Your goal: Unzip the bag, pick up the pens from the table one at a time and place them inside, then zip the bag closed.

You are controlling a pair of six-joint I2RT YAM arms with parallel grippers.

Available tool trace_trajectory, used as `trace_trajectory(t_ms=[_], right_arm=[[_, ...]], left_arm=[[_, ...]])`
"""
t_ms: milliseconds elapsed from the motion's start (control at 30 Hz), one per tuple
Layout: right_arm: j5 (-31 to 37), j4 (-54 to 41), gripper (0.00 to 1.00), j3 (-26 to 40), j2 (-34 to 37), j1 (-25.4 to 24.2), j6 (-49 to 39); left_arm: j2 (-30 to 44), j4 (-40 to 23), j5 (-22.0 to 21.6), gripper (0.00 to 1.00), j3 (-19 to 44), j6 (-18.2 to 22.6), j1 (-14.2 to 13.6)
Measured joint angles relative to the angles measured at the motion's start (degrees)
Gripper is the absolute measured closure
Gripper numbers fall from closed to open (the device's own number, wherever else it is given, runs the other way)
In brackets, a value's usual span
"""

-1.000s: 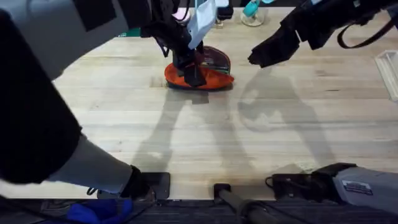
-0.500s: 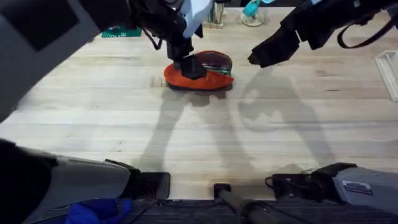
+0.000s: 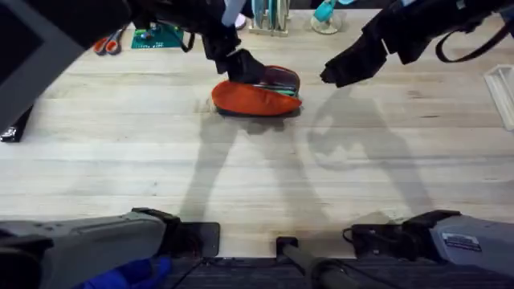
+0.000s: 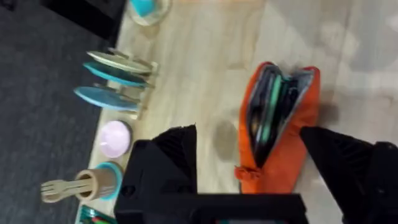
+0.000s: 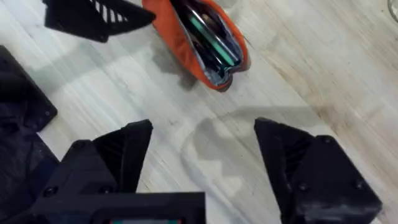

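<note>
Oblong orange fabric bag gapes on grainy table.

The bag was matt orange cloth with a paler fabric lining. Inside it lay smooth, glossy plastic pens. Beneath the bag, the surface was pale, matt, grained wood planks.
</note>
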Motion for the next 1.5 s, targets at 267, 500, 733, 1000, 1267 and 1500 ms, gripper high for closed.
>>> trace_trajectory(t_ms=[267, 500, 733, 1000, 1267, 1500], right_arm=[[0.00, 0.00, 0.006, 0.00, 0.01, 0.00, 0.00], [0.00, -0.01, 0.005, 0.00, -0.01, 0.00, 0.00], [0.01, -0.01, 0.005, 0.00, -0.01, 0.00, 0.00], [0.00, -0.01, 0.005, 0.00, -0.02, 0.00, 0.00], [-0.01, 0.00, 0.005, 0.00, -0.02, 0.00, 0.00], [0.00, 0.01, 0.005, 0.00, 0.00, 0.00, 0.00]], left_arm=[[-1.49, 5.92, 7.81, 0.008, 0.00, -0.26, 3.07], [-1.49, 2.58, 10.13, 0.008, 0.00, -5.29, 4.17], [-1.49, -4.44, 10.44, 0.010, 0.00, -11.09, 8.91], [-1.62, -7.84, 15.24, 0.010, -0.83, -8.31, 13.64], [-1.66, -9.13, 19.99, 0.010, -7.83, -1.09, 20.87], [-1.66, -9.98, 22.69, 0.010, -12.07, 5.84, 28.16]])
